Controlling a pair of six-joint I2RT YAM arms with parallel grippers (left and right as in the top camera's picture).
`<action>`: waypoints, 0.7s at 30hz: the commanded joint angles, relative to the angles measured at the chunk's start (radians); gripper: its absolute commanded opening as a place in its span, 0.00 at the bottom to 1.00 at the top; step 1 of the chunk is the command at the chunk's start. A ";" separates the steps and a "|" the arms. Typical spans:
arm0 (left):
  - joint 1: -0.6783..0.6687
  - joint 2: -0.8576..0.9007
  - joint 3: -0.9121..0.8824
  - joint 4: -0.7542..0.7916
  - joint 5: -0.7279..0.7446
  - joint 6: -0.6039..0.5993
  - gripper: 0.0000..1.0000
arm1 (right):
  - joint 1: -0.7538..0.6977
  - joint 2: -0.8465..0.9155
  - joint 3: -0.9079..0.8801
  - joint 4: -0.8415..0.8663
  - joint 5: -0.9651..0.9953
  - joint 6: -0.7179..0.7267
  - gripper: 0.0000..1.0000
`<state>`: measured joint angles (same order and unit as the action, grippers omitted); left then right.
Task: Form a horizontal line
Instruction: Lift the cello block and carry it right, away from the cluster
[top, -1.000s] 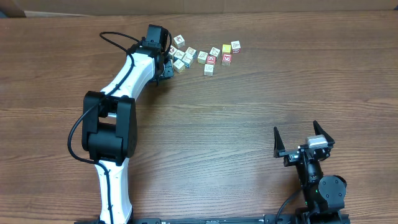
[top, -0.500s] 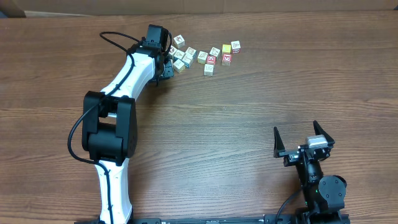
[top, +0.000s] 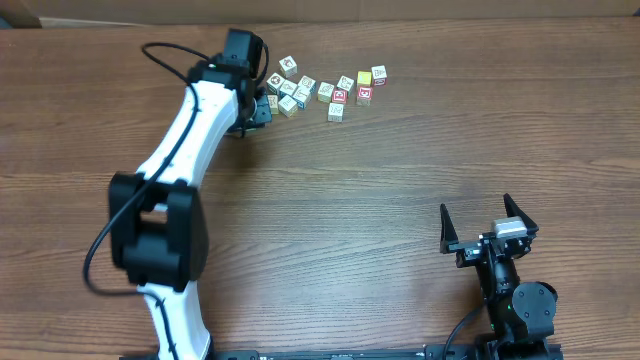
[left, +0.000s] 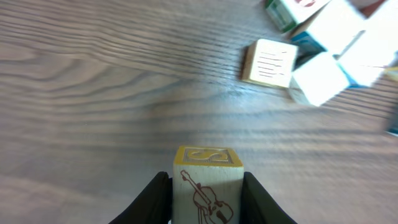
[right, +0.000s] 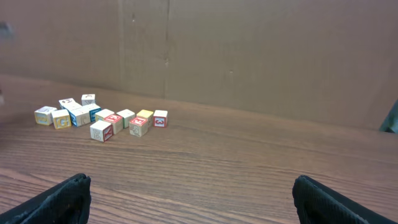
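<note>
A dark wood-grain table (top: 380, 200), seen from above, has small picture cubes scattered along its far edge, near the middle. At the left end of the scatter, the left hand (left: 206, 180) is clenched on a violin cube (left: 207, 159), marked with a letter S on top, one finger against each side. This cube is lifted off the table. Just to its right lies a loose cluster (top: 291, 92) of about half a dozen cubes at mixed angles, some touching. Further right, the horizontal line (top: 364, 78) is only begun. A white-green cube, a pale yellow one and a red-faced one sit side by side in a short, slightly slanted row, too small to show if they touch. A few stray cubes (top: 364, 95) lie just on the near side of this row. Most cubes are outside the row, so the task looks early. Far right, by the near edge, the right hand (top: 476, 212) has its jaws spread wide and holds nothing. A plain brown panel (right: 249, 50) closes off the room behind the far edge.
</note>
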<state>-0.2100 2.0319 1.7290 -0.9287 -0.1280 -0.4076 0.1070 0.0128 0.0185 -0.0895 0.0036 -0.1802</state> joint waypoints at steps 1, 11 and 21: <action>-0.011 -0.087 0.006 -0.041 -0.002 0.013 0.26 | 0.004 -0.010 -0.011 0.005 -0.006 -0.001 1.00; -0.079 -0.108 0.006 -0.144 -0.002 -0.102 0.27 | 0.004 -0.010 -0.011 0.005 -0.006 -0.001 1.00; -0.229 -0.106 -0.026 -0.125 -0.030 -0.177 0.28 | 0.004 -0.010 -0.011 0.005 -0.006 -0.001 1.00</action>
<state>-0.4004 1.9297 1.7260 -1.0657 -0.1303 -0.5320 0.1070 0.0128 0.0185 -0.0891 0.0036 -0.1802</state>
